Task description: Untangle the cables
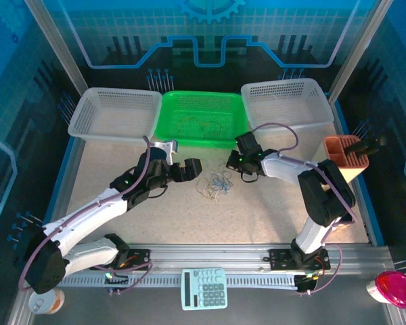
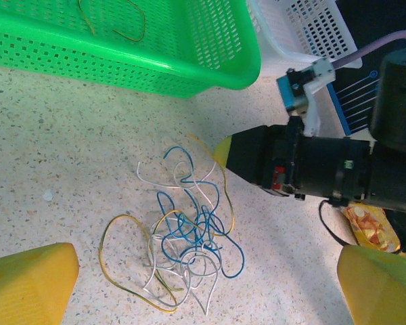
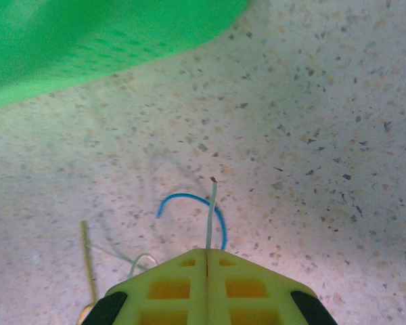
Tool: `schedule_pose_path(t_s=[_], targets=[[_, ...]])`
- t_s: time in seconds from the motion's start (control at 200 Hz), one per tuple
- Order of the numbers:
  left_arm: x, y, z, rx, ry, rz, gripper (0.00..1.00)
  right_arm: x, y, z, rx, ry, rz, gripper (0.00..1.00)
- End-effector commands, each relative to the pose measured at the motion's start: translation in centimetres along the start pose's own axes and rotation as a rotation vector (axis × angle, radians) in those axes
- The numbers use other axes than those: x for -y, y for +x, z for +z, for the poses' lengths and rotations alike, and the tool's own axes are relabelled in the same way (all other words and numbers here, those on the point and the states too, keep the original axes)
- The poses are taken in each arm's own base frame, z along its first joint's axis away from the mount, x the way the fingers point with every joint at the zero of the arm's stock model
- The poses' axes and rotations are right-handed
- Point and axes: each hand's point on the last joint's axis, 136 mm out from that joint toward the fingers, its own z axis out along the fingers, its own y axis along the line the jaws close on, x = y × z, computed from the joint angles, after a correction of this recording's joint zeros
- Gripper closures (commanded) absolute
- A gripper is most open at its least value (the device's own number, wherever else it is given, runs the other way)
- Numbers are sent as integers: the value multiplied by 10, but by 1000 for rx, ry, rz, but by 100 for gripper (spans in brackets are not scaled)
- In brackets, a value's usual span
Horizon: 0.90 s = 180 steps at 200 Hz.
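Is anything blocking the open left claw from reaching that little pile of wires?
Nothing visible does. The cables lie on the bare table below the left claw, between its open fingers. The right claw sits at the pile's edge, shut on a whitish wire, off to one side.

Left arm (image 1: 88, 217) extends from the near edge of the tabletop (image 1: 257, 210) toward centre; left gripper (image 1: 189, 169) jaws spread wide. Right arm (image 1: 325, 196) bends inward; right gripper (image 3: 206, 261) jaws pressed together low over the tabletop, clamping a whitish cable (image 3: 210, 210).

cables (image 1: 216, 184) too small to separate; green basket (image 3: 88, 47) blurred
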Motion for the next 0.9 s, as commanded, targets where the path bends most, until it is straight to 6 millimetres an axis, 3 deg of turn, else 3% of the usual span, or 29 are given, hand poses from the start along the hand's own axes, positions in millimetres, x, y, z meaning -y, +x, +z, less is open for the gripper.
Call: schedule_pose_path(t_s=[0.0, 0.2, 0.555, 0.895], targets=[[5, -5, -5, 24, 34, -4, 1, -33, -15, -34, 72, -119, -50, 100], [7, -6, -6, 22, 42, 21, 1, -80, -36, -95, 177, -270, -144, 100], [40, -20, -15, 40, 160, 134, 1, -148, -51, -205, 362, -506, -324, 100], [75, -43, -20, 88, 272, 199, 1, -170, -34, -239, 389, -593, -445, 100]])
